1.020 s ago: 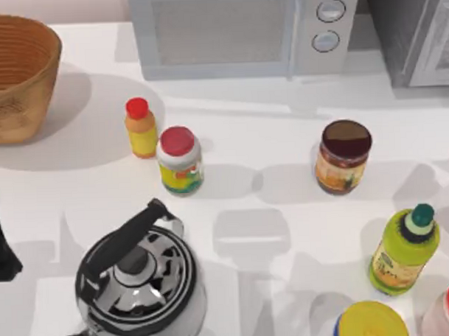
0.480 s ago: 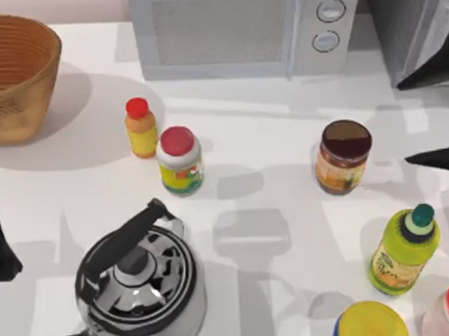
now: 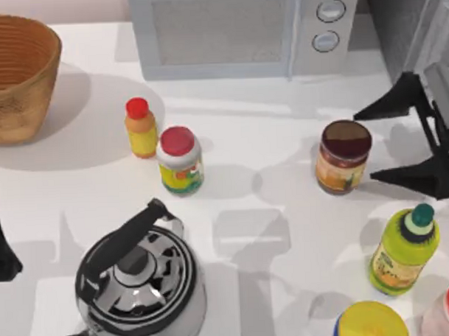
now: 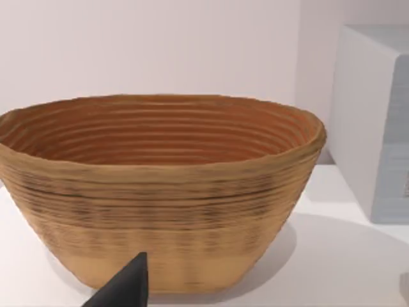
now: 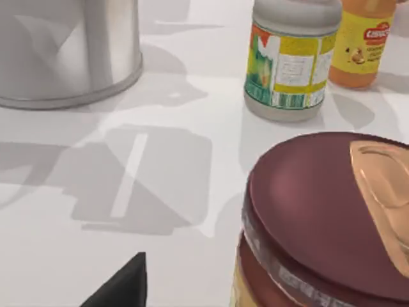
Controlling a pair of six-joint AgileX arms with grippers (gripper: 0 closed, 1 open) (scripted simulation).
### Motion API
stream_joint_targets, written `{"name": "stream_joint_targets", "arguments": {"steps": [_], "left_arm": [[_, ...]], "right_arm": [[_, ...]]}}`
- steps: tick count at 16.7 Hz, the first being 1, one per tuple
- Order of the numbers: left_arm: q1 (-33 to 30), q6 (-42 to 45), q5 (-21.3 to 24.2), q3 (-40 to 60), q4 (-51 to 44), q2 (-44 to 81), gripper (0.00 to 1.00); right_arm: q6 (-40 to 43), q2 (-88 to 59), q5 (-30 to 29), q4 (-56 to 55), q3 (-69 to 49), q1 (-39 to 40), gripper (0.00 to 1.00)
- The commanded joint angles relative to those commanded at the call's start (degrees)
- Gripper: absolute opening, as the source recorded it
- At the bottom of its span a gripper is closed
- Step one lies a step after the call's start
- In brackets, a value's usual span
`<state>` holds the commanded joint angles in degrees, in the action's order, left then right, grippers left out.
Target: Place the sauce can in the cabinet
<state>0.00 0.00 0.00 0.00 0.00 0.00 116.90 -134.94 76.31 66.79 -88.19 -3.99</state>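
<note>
Top view, right hand [image 3: 403, 142] spread beside sauce can [image 3: 344, 157], green bottle [image 3: 404, 251] near

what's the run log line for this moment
phase: approach | right gripper: open, beside sauce can, not touching | sauce can: upright on table | cabinet: at back right | left gripper: parked at left edge

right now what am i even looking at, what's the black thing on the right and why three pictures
It is a simulated two-armed robot at a white table. One picture looks down from above; the other two come from cameras on each wrist. The black forked thing is the right gripper, open, nothing held, beside the sauce can it must put into the grey cabinet. The left gripper sits parked at the table's left edge, facing a wicker basket. Also on the table: a microwave, a kettle, and several jars and bottles.
</note>
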Motion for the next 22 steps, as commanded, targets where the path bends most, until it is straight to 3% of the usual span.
{"name": "stream_joint_targets", "arguments": {"steps": [5,13,17,22], "left_arm": [[0.0,0.0,0.0,0.0,0.0,0.0,1.0],[0.0,0.0,0.0,0.0,0.0,0.0,1.0],[0.0,0.0,0.0,0.0,0.0,0.0,1.0],[0.0,0.0,0.0,0.0,0.0,0.0,1.0]], "right_arm": [[9.4,-10.9,6.1,5.3,-3.8,-1.2,1.0],[9.1,-10.3,6.3,4.6,-3.5,-0.7,1.0],[1.1,-9.2,6.9,-3.9,-1.2,-0.1,1.0],[-19.2,-7.3,7.5,-27.5,4.7,2.0,1.0]]}}
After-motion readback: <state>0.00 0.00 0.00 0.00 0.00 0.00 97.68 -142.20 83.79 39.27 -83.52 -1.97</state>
